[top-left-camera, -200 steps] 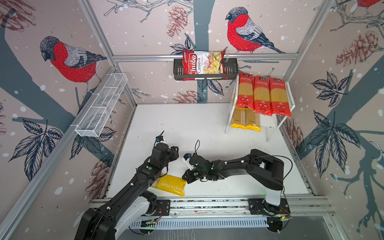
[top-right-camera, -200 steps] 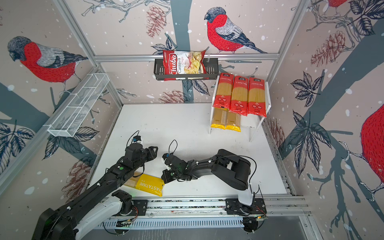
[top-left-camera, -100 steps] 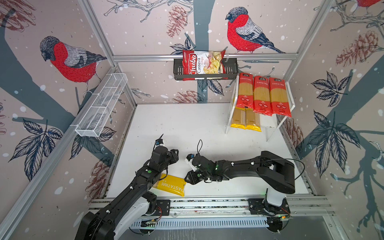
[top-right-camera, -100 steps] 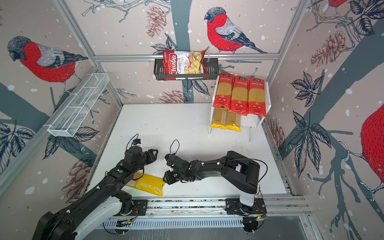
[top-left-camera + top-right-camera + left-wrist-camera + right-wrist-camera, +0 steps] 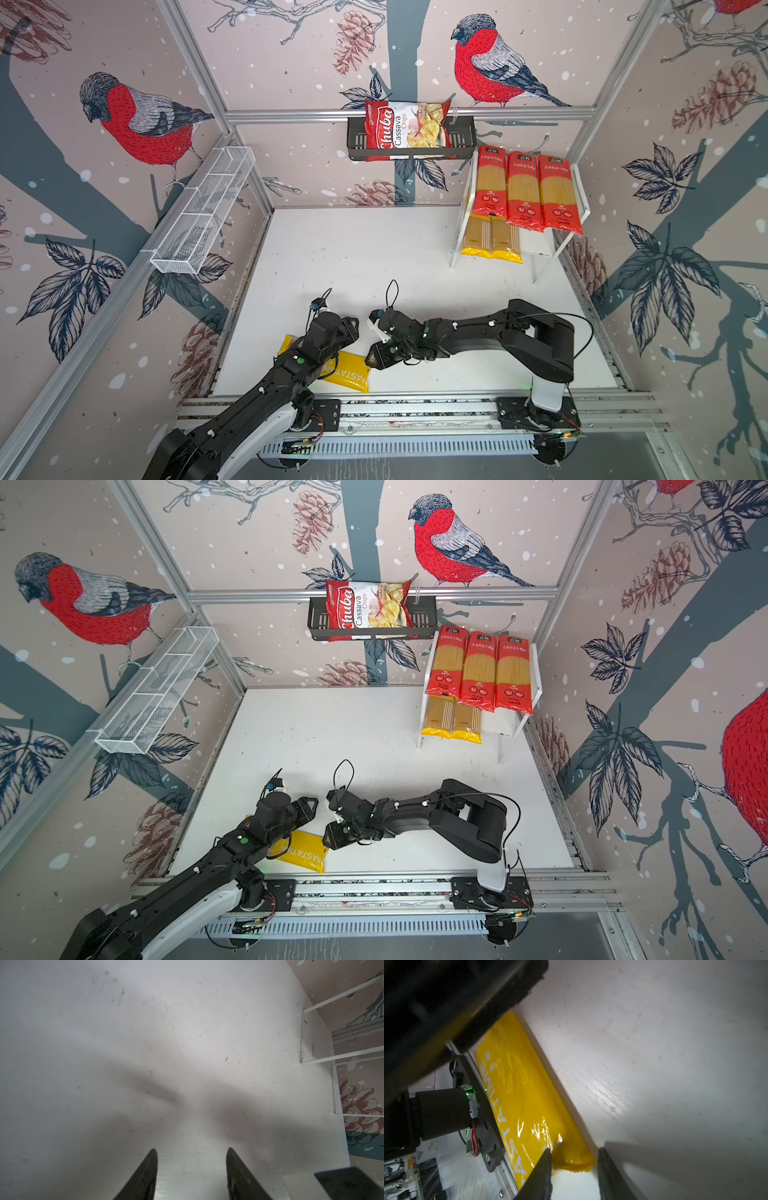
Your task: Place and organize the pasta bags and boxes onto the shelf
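One yellow PASTATIME packet lay flat at table front edge, left of middle, partly under left arm. Right gripper sat low at packet's right end, jaws part open, straddling its corner; one fingertip touched film, packet not clamped. Left gripper was just beyond packet, jaws part open, holding nothing, over table. Shelf stood at far right corner: two yellow packets on lower tier, three red packets side by side on top tier.

Red packets top the shelf, yellow packets below; one yellow packet on table
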You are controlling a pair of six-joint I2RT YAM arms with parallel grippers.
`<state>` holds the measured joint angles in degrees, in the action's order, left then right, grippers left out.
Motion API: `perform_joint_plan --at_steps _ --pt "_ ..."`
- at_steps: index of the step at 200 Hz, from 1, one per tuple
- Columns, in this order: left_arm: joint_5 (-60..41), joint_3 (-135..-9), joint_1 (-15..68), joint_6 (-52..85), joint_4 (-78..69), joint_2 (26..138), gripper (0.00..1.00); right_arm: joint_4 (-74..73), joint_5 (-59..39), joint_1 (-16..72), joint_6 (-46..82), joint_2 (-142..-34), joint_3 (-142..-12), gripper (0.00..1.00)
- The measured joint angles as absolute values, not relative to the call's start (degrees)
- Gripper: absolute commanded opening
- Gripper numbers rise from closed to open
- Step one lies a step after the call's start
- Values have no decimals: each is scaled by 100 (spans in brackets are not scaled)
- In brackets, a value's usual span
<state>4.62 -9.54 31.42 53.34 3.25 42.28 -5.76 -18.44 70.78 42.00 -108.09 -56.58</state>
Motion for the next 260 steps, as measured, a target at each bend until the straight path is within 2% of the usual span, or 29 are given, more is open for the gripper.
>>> perform_joint_plan --at_steps 77,118,185,260 --pt "517 -915 3192 5527 213 4222 53 -554 -1990 7065 4202 -10967 -5817 11" --pt "519 -1133 3192 5483 220 4202 53 -591 -1992 7002 4219 -10825 -5695 1" --pt "504 -1542 3199 5288 244 4272 53 -690 -1966 6606 4324 -10350 -5240 0" --pt "360 -1621 3284 5159 215 4534 53 -681 -1468 5100 4241 -8906 -3741 0"
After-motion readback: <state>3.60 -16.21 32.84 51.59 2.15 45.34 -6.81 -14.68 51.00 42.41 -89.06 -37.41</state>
